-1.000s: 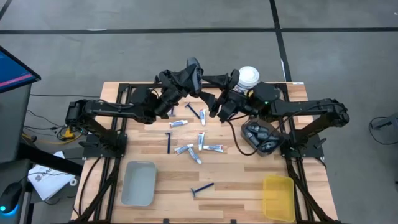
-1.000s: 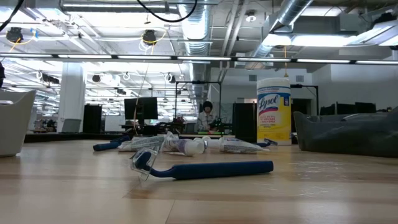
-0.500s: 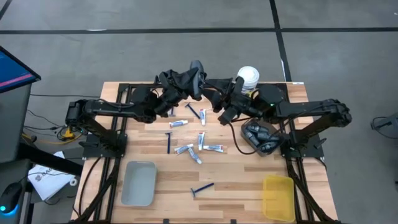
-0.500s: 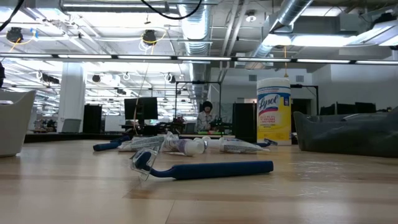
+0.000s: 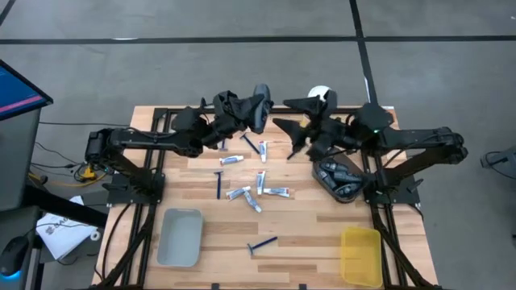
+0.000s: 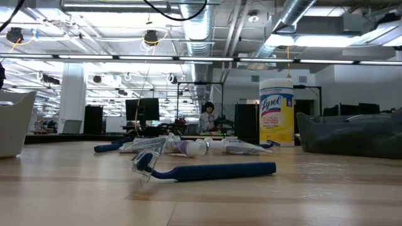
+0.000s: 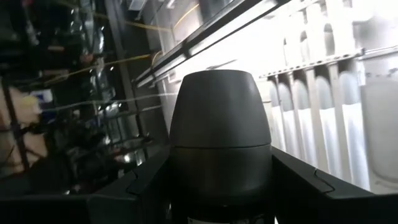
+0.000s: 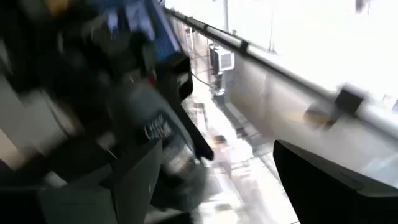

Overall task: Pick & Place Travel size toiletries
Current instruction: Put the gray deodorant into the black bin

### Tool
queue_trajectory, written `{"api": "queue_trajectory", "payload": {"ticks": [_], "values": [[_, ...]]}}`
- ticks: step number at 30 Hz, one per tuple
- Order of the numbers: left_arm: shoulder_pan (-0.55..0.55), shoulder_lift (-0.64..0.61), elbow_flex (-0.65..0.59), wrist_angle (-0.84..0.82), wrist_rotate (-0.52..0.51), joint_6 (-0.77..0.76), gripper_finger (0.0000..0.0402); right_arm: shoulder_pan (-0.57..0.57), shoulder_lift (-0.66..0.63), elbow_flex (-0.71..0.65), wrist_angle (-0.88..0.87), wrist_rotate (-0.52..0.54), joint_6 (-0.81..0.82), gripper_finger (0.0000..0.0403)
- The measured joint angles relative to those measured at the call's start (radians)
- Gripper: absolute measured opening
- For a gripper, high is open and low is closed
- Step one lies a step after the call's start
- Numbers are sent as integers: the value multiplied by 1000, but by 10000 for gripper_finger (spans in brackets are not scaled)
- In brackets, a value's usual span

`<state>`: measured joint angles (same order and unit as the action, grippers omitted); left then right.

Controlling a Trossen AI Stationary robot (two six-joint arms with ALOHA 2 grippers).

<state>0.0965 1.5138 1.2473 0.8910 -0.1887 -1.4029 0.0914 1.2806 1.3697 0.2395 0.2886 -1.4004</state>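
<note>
My left gripper (image 5: 256,115) is raised over the far middle of the table, shut on a dark grey oval container (image 7: 219,137). My right gripper (image 5: 292,121) hovers just to its right, open and holding nothing; its wrist view looks at the left gripper. Dark-blue razors (image 5: 218,184) (image 5: 262,243) and white tubes (image 5: 276,192) lie flat on the table's middle. In the low view, one razor (image 6: 207,171) lies nearest, with tubes (image 6: 188,147) behind it. More dark grey containers lie in the dark tray (image 5: 339,179). My left gripper pinches the dark grey container between its two fingers (image 7: 143,180), one on each side of its lower body (image 7: 219,180). The rounded end (image 7: 217,93) sticks out past the fingertips. The container (image 5: 260,109) is lifted clear of the table.
A grey tray (image 5: 180,236) sits at the near left and a yellow tray (image 5: 360,255) at the near right. The white-lidded yellow canister (image 5: 322,97) stands at the far edge behind my right gripper, and shows as (image 6: 276,119) in the low view. The arms' frames flank both sides.
The two grippers were close together at the far middle and have drawn apart. My right gripper pulled back toward the table's right edge. My left gripper, still holding the grey container, shifted slightly right and toward the near edge. The items on the table stayed put.
</note>
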Motion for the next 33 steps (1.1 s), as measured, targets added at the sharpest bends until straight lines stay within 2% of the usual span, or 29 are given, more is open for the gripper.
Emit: {"api": "queue_trajectory", "payload": {"ticks": [6,11,13,16,18,21,27,33], "values": [[34,0,0,-1,22,82,207,-5,-63,0,-87,0,469,301],[61,0,0,-15,169,90,207,-31,-109,18,-209,-14,654,301],[74,0,0,-23,249,91,208,-56,-119,56,-312,-65,729,301],[94,0,0,-26,395,90,207,-109,-115,126,-464,-213,839,301],[104,0,0,-56,487,82,207,-143,-101,168,-539,-308,881,301],[109,0,0,-105,601,82,208,-169,-69,225,-645,-391,922,301],[108,0,0,-243,777,103,208,-180,24,324,-756,-471,957,301],[108,0,0,-272,888,176,208,-180,87,377,-846,-548,1009,301]]}}
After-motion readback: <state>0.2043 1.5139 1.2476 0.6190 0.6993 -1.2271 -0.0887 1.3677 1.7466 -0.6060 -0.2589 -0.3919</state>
